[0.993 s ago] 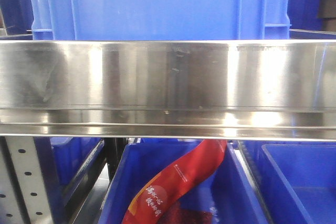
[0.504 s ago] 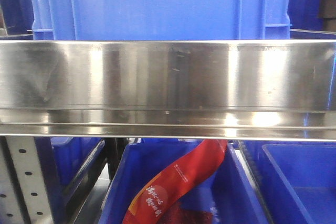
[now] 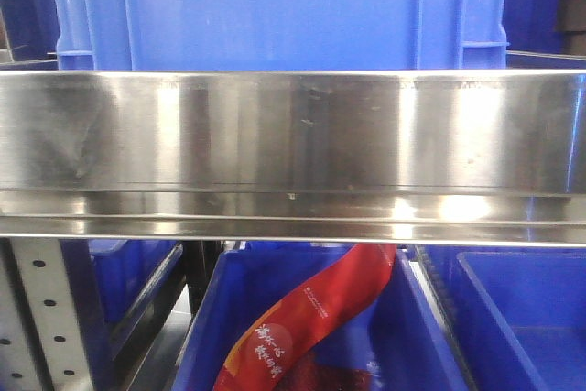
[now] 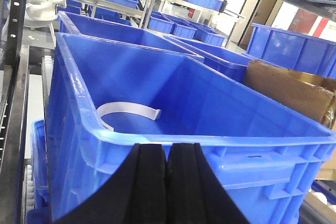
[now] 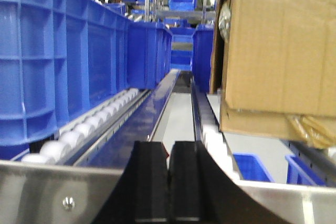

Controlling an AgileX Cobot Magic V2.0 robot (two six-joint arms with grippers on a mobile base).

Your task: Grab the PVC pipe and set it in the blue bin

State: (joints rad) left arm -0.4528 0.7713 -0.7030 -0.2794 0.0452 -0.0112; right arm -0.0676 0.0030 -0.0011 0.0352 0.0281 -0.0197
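The thin white curved pipe (image 4: 128, 111) lies on the smooth floor of the glossy blue plastic bin (image 4: 173, 153). My left fingers (image 4: 168, 182) and right fingers (image 5: 168, 182), black padded wedges, are pressed together, empty.

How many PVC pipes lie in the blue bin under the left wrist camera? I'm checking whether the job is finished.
1: the PVC pipe lies curved on the floor of the blue bin, toward its left wall. The near rim hides some floor, so another could be hidden.
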